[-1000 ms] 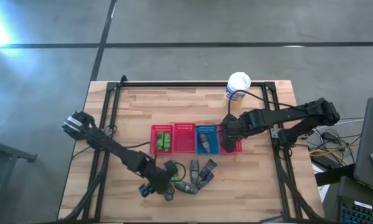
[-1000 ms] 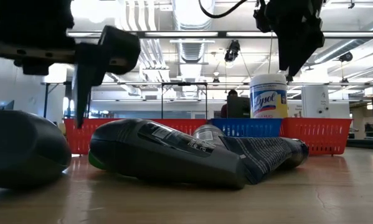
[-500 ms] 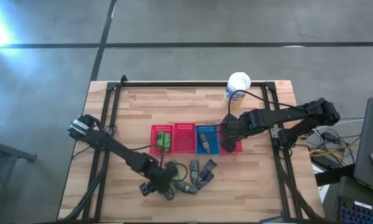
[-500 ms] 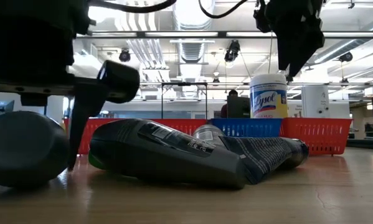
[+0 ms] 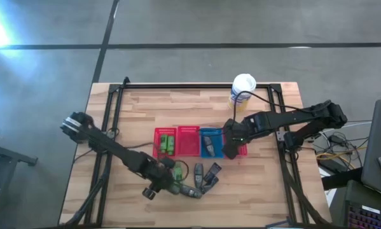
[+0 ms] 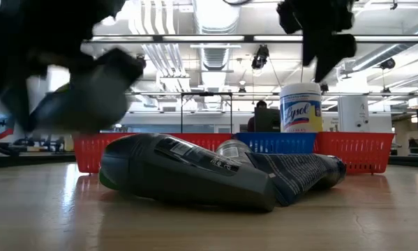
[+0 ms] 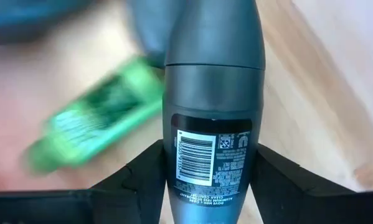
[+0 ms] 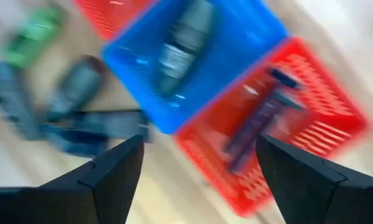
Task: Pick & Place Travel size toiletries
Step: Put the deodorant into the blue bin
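The left pincer is clamped on a grey oval deodorant stick with a barcode label, at the lower middle of the high view, lifted off the counter. A green tube lies beside it. The right pincer is spread apart above the right-hand red basket. The white canister reads "Lysol".
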`<state>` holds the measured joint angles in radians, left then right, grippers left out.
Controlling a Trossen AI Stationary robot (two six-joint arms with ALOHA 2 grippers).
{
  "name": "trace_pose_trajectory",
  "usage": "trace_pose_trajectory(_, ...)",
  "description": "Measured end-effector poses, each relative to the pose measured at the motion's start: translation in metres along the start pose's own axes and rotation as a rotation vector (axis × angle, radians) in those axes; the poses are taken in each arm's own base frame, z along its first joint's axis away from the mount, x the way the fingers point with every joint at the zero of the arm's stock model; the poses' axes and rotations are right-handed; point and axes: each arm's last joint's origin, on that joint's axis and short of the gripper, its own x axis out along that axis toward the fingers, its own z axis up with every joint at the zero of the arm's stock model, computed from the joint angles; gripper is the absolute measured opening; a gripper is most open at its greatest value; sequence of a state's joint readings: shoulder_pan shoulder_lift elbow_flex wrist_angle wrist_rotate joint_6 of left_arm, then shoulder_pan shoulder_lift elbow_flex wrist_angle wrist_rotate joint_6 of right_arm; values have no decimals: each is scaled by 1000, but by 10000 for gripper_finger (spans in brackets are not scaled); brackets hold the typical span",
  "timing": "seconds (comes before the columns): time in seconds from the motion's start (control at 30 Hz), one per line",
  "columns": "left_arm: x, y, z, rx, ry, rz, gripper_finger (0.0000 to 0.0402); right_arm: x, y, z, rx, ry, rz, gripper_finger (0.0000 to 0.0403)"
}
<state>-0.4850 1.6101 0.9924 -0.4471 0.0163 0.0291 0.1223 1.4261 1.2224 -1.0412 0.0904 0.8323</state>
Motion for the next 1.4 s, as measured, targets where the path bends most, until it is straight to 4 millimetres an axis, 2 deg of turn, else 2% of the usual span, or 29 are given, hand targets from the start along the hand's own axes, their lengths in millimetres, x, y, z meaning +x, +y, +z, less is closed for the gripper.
trace_pose_trajectory(0.17,-48,16,7,-330,-196,208,195,-2,15,10,27,-47,202,284)
trace_pose_trajectory(0.27,-66,33,8,-517,-304,367,195,-4,21,16,94,-83,285,278)
trace_pose_trajectory(0.33,-72,42,9,-563,-349,455,195,-5,24,19,127,-106,330,277)
trace_pose_trajectory(0.53,-63,65,12,-578,-361,565,195,-9,31,27,181,-162,435,293)
trace_pose_trajectory(0.67,-57,78,23,-582,-379,589,195,-10,32,29,199,-175,441,309)
trace_pose_trajectory(0.97,-62,89,52,-488,-430,633,195,-10,30,32,219,-204,438,343)
trace_pose_trajectory(1.2,-63,97,62,-463,-437,652,195,-10,32,35,219,-225,462,358)
trace_pose_trajectory(1.4,-66,98,67,-451,-481,649,195,-5,34,39,226,-231,468,349)
